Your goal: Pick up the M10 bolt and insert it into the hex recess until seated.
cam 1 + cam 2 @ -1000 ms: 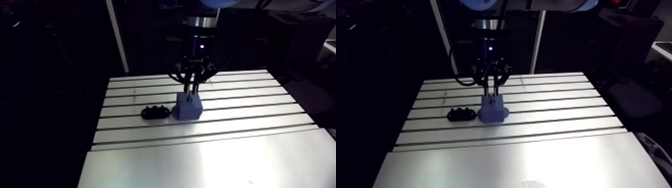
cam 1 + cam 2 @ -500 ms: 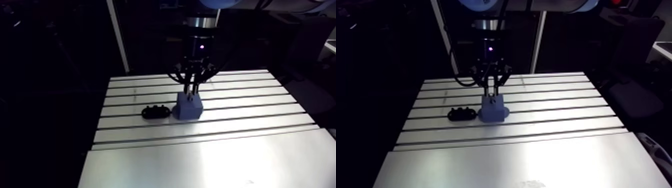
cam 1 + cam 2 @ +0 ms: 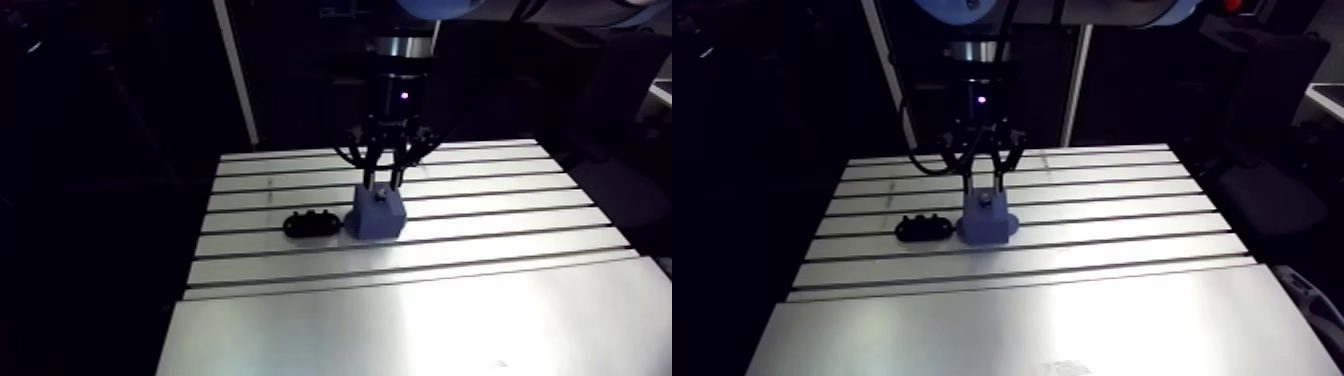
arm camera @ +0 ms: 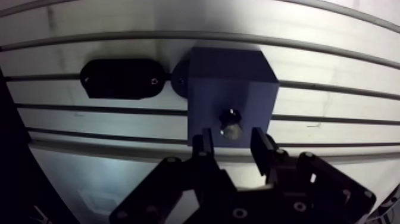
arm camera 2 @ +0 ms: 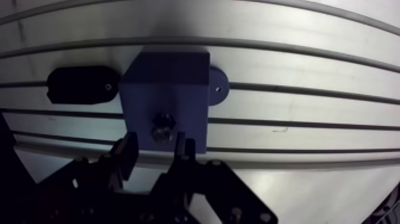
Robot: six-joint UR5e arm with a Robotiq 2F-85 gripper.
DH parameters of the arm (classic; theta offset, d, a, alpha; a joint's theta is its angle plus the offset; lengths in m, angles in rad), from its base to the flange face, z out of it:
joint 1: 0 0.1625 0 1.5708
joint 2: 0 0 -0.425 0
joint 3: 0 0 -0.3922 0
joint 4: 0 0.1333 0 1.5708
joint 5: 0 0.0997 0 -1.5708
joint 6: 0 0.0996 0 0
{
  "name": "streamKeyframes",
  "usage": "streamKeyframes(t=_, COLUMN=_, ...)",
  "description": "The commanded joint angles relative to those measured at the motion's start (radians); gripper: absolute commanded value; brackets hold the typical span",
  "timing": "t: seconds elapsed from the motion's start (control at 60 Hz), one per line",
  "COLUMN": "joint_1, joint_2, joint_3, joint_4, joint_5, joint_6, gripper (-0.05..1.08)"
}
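We saw the tool (image 4: 232, 146) with its fingers spread apart, holding nothing, just above the blue block (image 4: 238, 77) on the worktop (image 4: 333, 71). The M10 bolt (image 4: 230, 122) stood in the recess on top of the block, free of both fingers. We judged it might not be fully seated, so a finger brushing it on the way up could tilt or lift it. In the earlier arm view the fingers were together around the bolt; now they had parted.

Matt blue plastic block (image 4: 229, 89) on satin, brushed-metal table (image 4: 333, 68).
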State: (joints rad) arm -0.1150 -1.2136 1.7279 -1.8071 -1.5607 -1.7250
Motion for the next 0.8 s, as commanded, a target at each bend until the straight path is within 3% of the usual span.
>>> streamKeyframes(t=0.017, joint_1=0.000, joint_2=0.000, joint_3=0.002, joint_4=-0.011, joint_5=-0.003, joint_6=0.000, gripper=0.01)
streamKeyframes(t=0.55, joint_1=-0.008, joint_2=-0.003, joint_3=0.002, joint_4=-0.011, joint_5=-0.002, joint_6=0.009, gripper=0.01)
streamKeyframes(t=0.8, joint_1=-0.006, joint_2=-0.044, joint_3=-0.009, joint_4=-0.013, joint_5=-0.008, joint_6=0.012, gripper=0.01)
